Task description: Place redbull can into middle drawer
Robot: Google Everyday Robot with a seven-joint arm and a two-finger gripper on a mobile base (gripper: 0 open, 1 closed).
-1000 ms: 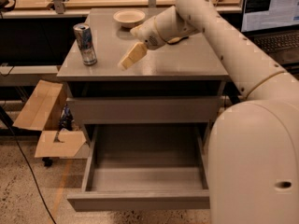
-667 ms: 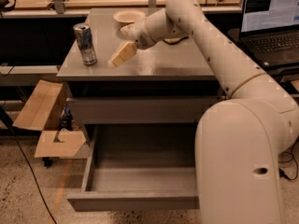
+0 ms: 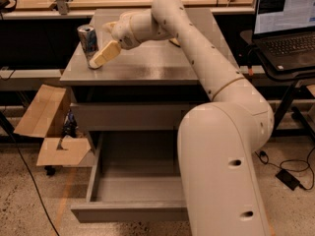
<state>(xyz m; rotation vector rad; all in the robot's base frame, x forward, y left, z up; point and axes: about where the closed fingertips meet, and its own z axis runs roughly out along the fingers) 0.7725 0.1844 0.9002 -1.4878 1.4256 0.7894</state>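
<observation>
The redbull can (image 3: 87,39) stands upright at the left front corner of the grey cabinet top (image 3: 147,68). My gripper (image 3: 100,50) is open and right next to the can on its right. One cream finger (image 3: 106,53) slants down with its tip at the can's base. The can is not gripped. The middle drawer (image 3: 133,186) is pulled wide open below, and its grey inside is bare. My arm's big base joint covers the drawer's right part.
A shut grey drawer front (image 3: 123,116) sits above the open drawer. An open cardboard box (image 3: 47,132) lies on the floor to the left. A laptop (image 3: 285,18) on a stand is at the right. My arm hides the bowl at the back.
My gripper has swept left across the cabinet top, from the middle to right beside the can. The can and the drawer have not moved.
</observation>
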